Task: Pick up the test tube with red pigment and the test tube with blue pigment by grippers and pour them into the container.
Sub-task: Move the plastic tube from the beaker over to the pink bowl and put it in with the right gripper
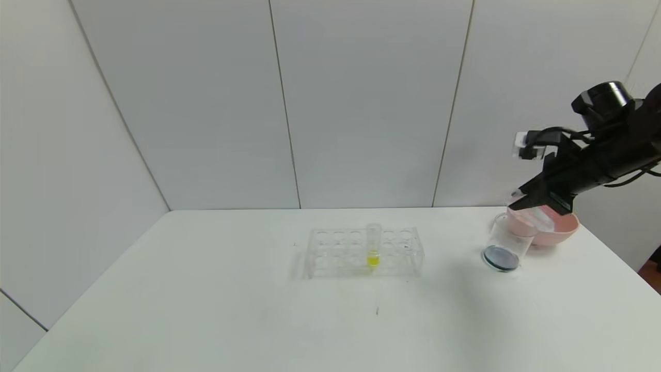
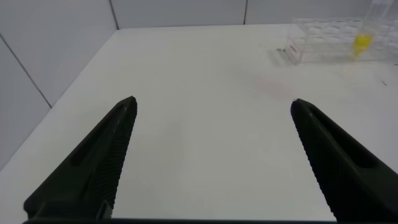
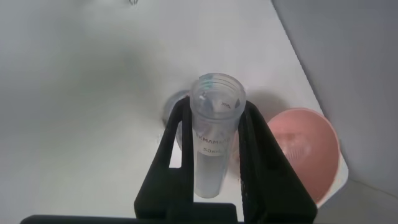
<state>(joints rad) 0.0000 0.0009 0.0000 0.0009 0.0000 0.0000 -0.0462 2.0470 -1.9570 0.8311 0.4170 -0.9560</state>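
Observation:
My right gripper (image 1: pixel 518 200) (image 3: pixel 214 107) is shut on a clear test tube (image 1: pixel 538 215) (image 3: pixel 211 146), held tilted with its open mouth toward the container (image 1: pixel 508 242). The tube looks empty, apart from a faint bluish trace at its rim. The container is a clear beaker at the right of the table, with dark blue liquid (image 1: pixel 500 258) in its bottom; its edge shows behind the tube in the right wrist view (image 3: pixel 176 102). No tube with red liquid is in view. My left gripper (image 2: pixel 212 102) is open and empty over bare table, outside the head view.
A pink bowl (image 1: pixel 562 231) (image 3: pixel 309 149) stands right behind the container, under my right arm. A clear tube rack (image 1: pixel 408 253) (image 2: pixel 323 40) sits mid-table and holds a yellow-liquid tube (image 1: pixel 373 247) (image 2: pixel 362 38). The table's right edge is close to the bowl.

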